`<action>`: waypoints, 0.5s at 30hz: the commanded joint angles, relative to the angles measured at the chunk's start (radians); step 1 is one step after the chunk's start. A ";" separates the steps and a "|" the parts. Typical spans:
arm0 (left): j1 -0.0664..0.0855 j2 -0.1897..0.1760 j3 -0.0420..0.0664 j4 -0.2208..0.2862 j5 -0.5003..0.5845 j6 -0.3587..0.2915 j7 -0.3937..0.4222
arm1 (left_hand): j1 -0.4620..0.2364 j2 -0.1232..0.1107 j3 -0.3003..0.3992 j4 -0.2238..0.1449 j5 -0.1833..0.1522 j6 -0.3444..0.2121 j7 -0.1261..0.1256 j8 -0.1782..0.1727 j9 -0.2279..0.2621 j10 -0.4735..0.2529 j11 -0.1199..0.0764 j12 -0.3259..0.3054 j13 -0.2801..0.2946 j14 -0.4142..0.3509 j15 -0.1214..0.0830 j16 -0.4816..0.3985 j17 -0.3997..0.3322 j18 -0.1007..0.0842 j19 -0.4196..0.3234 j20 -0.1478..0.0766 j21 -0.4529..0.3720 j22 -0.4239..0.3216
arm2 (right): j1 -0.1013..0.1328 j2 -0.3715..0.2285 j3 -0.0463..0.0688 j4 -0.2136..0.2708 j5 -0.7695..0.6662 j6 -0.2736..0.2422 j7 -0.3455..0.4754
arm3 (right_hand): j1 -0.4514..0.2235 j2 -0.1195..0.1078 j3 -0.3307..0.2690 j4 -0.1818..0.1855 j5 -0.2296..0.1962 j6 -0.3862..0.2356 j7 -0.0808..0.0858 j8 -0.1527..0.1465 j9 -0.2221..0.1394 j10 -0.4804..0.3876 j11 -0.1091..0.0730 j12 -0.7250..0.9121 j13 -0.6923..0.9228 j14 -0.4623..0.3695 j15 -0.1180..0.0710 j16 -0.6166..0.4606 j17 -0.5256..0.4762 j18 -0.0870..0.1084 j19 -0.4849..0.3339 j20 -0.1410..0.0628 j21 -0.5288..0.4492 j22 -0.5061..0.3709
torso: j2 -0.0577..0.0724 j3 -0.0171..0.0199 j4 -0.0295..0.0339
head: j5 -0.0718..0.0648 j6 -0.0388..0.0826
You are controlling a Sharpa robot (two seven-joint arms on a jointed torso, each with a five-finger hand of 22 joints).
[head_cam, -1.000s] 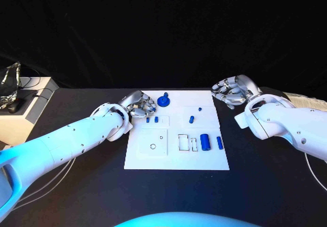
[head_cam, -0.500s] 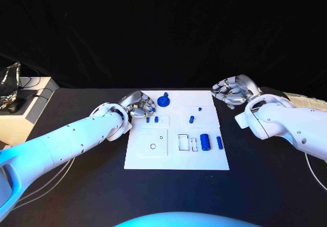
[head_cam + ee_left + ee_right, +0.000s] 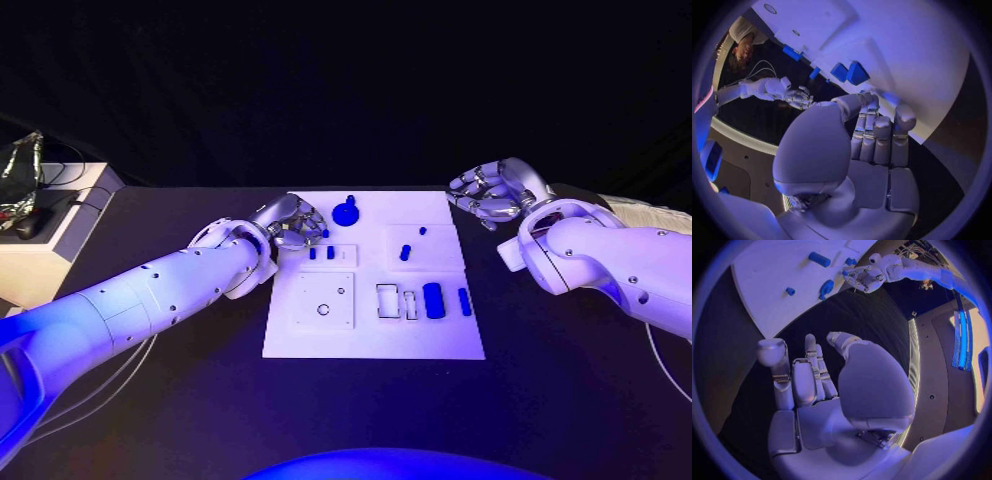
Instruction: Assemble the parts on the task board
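While left hand (image 3: 293, 222) hovers at the task board's (image 3: 375, 345) left edge, fingers closed on a small blue peg, other blue parts (image 3: 433, 300) lie loose on the board. Right hand (image 3: 493, 192) empty, curled, off-board. Risk: knuckles sweep the small pegs (image 3: 320, 254) nearby.

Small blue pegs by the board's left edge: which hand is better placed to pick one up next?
Probably the left hand, once free: it sits at the task board's left edge, right beside the two small blue pegs. The right hand is off the board's far right corner, holding nothing.
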 commanded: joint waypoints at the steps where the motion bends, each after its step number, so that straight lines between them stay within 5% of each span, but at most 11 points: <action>1: 0.000 0.002 0.000 0.003 -0.009 0.016 -0.005 | -0.001 0.001 0.000 -0.004 0.000 -0.004 0.000 0.005 -0.001 0.006 0.002 -0.007 -0.001 0.003 0.000 0.004 0.000 -0.008 0.005 -0.001 0.005 0.000 | 0.000 0.000 0.000 0.001 -0.003 0.005 0.011 | -0.007 0.000 -0.001 -0.004 0.003 0.007 0.002 0.003 0.002 0.009 0.000 -0.006 -0.001 -0.001 0.003 -0.004 0.001 0.003 0.006 0.002 -0.007 0.001 | 0.000 -0.0001 -0.0001 | 0.001 0.000; 15: 0.000 0.003 0.000 0.004 -0.004 0.006 -0.005 | -0.003 0.000 -0.001 -0.005 0.000 -0.008 0.002 0.002 0.000 0.005 0.004 -0.013 0.000 0.000 0.001 0.004 -0.003 -0.009 0.006 -0.001 0.006 0.001 | 0.000 0.000 0.000 0.001 -0.003 0.005 0.012 | -0.007 0.000 -0.001 -0.004 0.003 0.007 0.002 0.003 0.002 0.009 0.000 -0.006 -0.001 -0.001 0.003 -0.004 0.001 0.003 0.006 0.002 -0.007 0.001 | 0.000 -0.0001 0.0003 | 0.000 0.001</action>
